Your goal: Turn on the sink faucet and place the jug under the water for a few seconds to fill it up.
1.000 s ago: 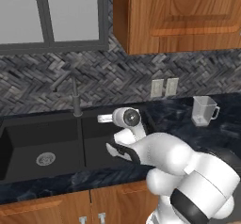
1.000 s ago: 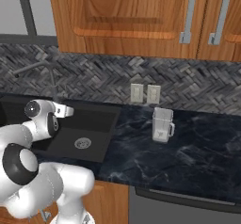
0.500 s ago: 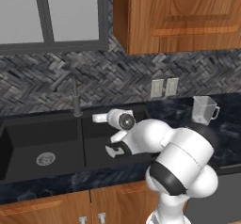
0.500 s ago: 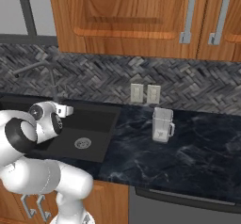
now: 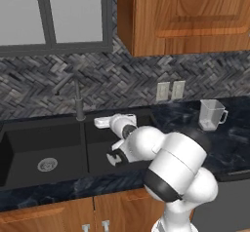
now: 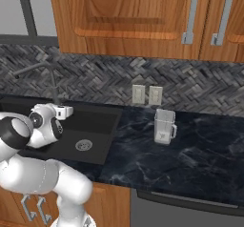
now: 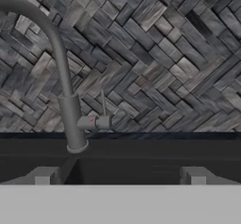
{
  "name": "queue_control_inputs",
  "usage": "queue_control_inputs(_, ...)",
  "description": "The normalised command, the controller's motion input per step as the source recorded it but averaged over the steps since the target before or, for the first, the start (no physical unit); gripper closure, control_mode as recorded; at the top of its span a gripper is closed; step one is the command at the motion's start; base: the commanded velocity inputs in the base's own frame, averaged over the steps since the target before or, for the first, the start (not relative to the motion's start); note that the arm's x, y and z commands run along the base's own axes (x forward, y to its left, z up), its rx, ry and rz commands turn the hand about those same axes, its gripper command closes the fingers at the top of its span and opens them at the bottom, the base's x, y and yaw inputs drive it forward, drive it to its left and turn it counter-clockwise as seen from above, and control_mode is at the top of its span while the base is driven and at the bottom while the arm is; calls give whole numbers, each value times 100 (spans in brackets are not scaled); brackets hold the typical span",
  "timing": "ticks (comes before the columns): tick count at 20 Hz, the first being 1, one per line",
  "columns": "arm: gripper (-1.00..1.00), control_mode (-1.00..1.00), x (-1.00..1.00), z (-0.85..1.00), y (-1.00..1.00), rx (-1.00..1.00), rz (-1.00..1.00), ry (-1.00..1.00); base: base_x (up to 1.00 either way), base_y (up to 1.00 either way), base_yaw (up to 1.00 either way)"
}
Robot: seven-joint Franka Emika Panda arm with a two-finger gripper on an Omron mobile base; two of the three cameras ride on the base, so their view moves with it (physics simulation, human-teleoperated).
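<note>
the hand [image 7: 120, 180] hangs over the sink [image 5: 29, 143], pointing at the back wall, its two fingertips [image 7: 43, 176] spread wide apart with nothing between them. in the left base view the hand [image 5: 105, 123] sits just right of the sink faucet [image 5: 78, 99], above the right basin. the hand view shows the sink faucet [image 7: 66, 91] left of centre: upright stem, spout curving away to the upper left, and a small side lever [image 7: 96, 119] sticking out to the right of the stem near its base. the lever lies between the two fingertips' lines but farther back, apart from them. no blue stream shows at the spout.

the jug [image 5: 211, 114] stands upright on the dark marble surface [image 5: 229, 143], well to the right of the sink, handle toward the right. from the right base view the jug [image 6: 163, 126] is near the backsplash, just below and right of two wall outlets [image 6: 146, 95], with bare surface [image 6: 190, 159] between it and the sink [image 6: 93, 126].

around them: a herringbone stone backsplash [image 6: 190, 87], wooden upper cabinets [image 6: 133, 16] with metal handles, a window [image 5: 49, 16] above the sink, and wooden lower cabinets [image 5: 58, 216]. the arm's own white elbow [image 5: 171, 163] rises between the camera and the right basin, hiding part of it.
</note>
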Motion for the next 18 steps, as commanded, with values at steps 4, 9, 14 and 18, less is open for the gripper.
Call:
queue_control_inputs(4,-100,-100,22,31,23,0,0,-4,0,0,0)
queue_control_inputs(9,-100,-100,27,8,18,0,0,-1,0,0,0)
queue_control_inputs(14,-100,-100,18,0,2,0,0,-4,0,0,0)
queue_control_inputs(18,-100,-100,22,0,0,0,0,-13,0,0,0)
